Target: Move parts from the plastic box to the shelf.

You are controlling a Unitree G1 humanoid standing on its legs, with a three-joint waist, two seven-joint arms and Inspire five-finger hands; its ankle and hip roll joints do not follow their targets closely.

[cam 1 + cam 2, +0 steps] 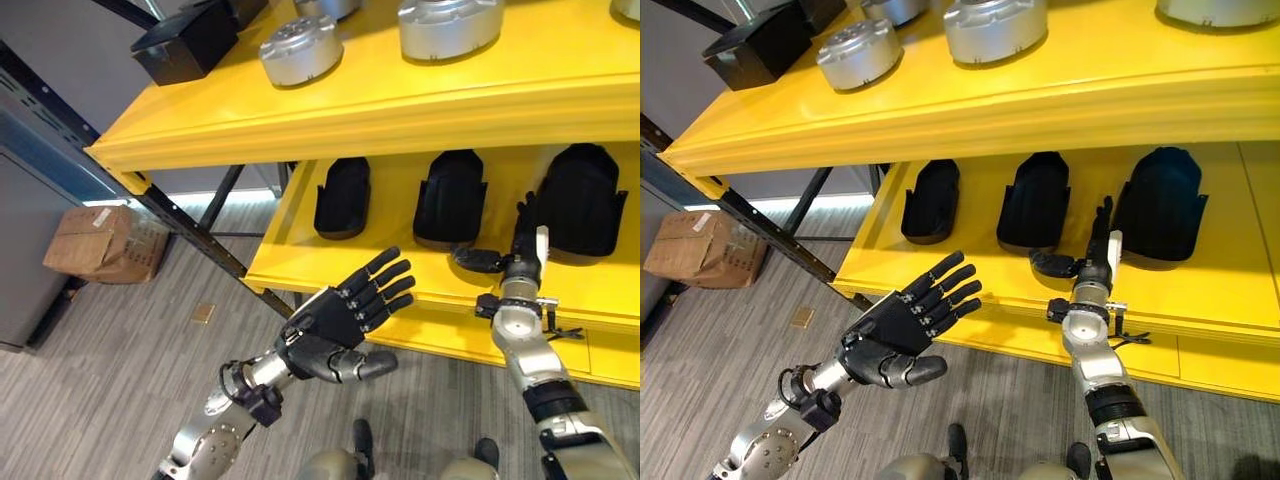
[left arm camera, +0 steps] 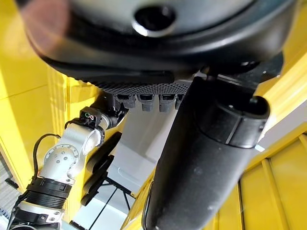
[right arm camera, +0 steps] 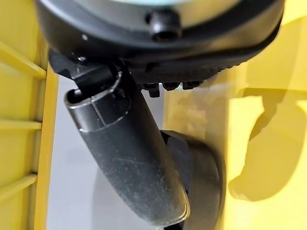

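Three black parts [image 1: 1035,205] already sit on the yellow shelf [image 1: 1200,300], and with the left hand [image 1: 350,320] and right hand [image 1: 1090,262] both spread empty, more presumably remain to fetch.

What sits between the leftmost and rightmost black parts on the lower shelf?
One more black part, the middle black part, between the left black part and right black part, in both eye views.

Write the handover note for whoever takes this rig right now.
Left hand: open, empty, palm sideways in front of the lower shelf.
Right hand: open, fingers straight, reaching between the middle black part and the right black part; contact unclear.
Done: three black parts, including the left one, lie on the lower shelf. Silver housings and a black block sit on the upper shelf.
Left: fetching any remaining parts.
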